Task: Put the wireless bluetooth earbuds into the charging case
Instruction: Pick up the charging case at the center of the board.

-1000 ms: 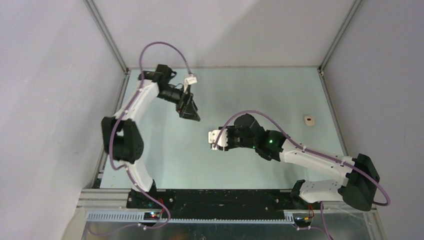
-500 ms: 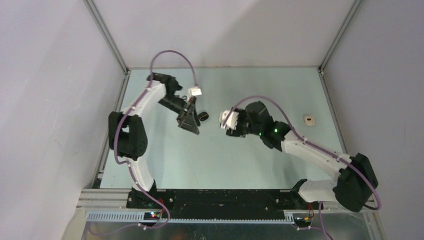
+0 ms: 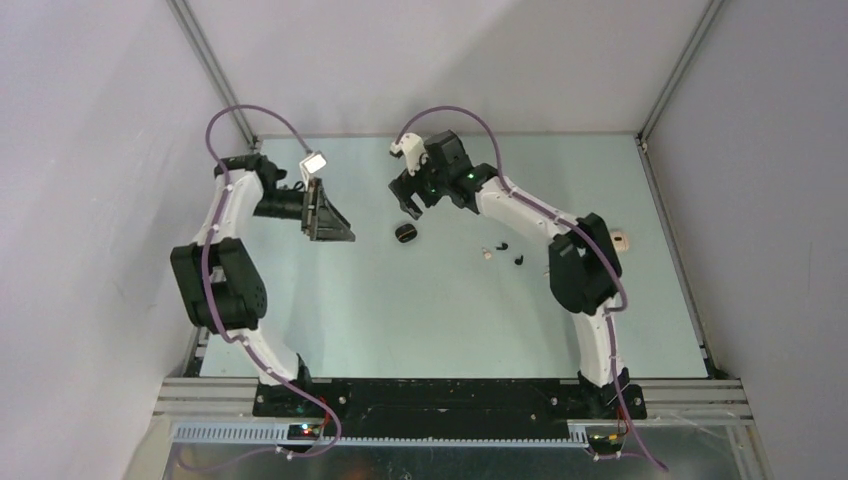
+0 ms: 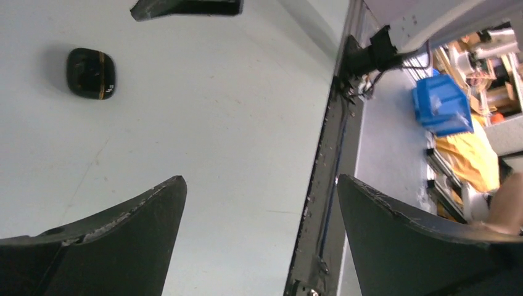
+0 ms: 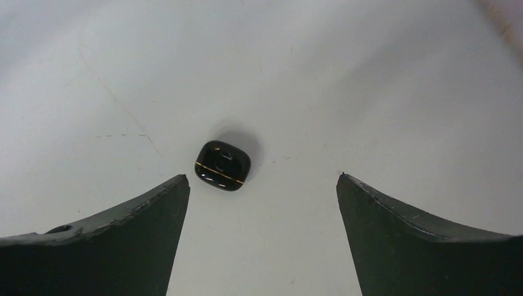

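left gripper: jaws spread wide, nothing held or touched; left of the case.
right gripper: jaws released wide, nothing grasped; just far of the case.
charging case: black, lid shut, mid-table; contents hidden.
earbuds: loose on the table, right of the case.

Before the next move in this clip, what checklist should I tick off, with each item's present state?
1. Lid of the small black rounded charging case open for loading: not ok, its gold seam looks shut.
2. Case free of both claws: ok, it lies alone on the pale table.
3. Right claw open and empty: ok.
4. Left claw open and empty: ok.
5. All four earbuds located: cannot tell. Only a tiny off-white earbud, a tiny black earbud and a second black earbud show, right of the case.
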